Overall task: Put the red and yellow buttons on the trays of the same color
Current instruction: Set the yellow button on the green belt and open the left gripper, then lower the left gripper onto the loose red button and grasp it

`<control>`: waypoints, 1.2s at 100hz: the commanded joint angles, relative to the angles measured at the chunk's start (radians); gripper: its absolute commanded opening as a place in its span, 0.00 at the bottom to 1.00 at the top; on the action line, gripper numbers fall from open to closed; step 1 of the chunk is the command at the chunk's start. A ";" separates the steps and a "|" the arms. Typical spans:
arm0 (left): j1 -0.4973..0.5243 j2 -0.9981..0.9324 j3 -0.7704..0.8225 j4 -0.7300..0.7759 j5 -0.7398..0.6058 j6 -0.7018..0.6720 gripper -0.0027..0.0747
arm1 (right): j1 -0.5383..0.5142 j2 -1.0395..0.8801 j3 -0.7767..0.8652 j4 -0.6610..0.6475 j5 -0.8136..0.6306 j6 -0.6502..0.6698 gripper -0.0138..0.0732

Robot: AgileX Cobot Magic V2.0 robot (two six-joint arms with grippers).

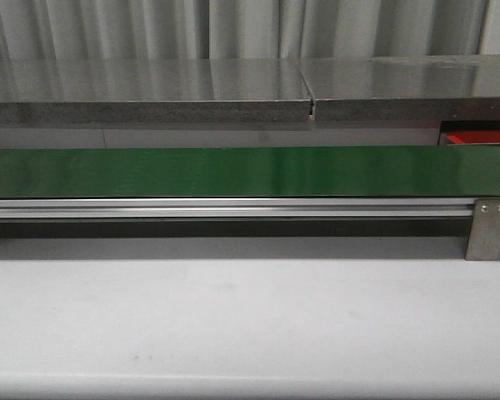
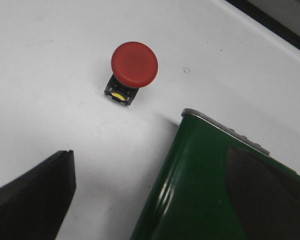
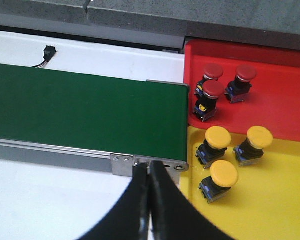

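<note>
Flagging the main risk: one red button (image 2: pixel 134 67) sits loose on the white surface (image 2: pixel 35 55) off the end of the belt (image 2: pixel 210 185), upper middle of the left wrist frame, standing upright, cap on top. Round cap plus small body means a squeeze off-centre could roll or squirt it away, maybe under the belt end. Left gripper (image 2: pixel 140 200): only one dark finger (image 2: pixel 35 195) is clear at lower left, the other side is lost against the belt, so I read the jaws as apart, with a wide gap. Belt edge is close to the button, so a finger could clip the frame on approach. Right gripper (image 3: pixel 150 200) has its jaws together, holding nothing, hovering at the belt's end bracket, bottom centre of its frame. Red tray (image 3: pixel 270 70) already holds three red buttons, yellow tray (image 3: pixel 270 200) three yellow, clustered near the belt side; dropping another in there could knock neighbours or land on the tray seam. Front view shows neither button nor arm, so no cross-check on height.
</note>
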 commanded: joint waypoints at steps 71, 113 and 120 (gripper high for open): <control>0.001 0.262 -0.375 -0.032 -0.007 -0.022 0.81 | 0.000 -0.003 -0.023 0.000 -0.070 -0.013 0.03; 0.001 0.337 -0.422 -0.041 -0.039 -0.022 0.77 | 0.000 -0.003 -0.023 0.000 -0.070 -0.013 0.03; 0.001 0.339 -0.425 -0.044 -0.051 -0.022 0.71 | 0.000 -0.003 -0.023 0.000 -0.070 -0.013 0.03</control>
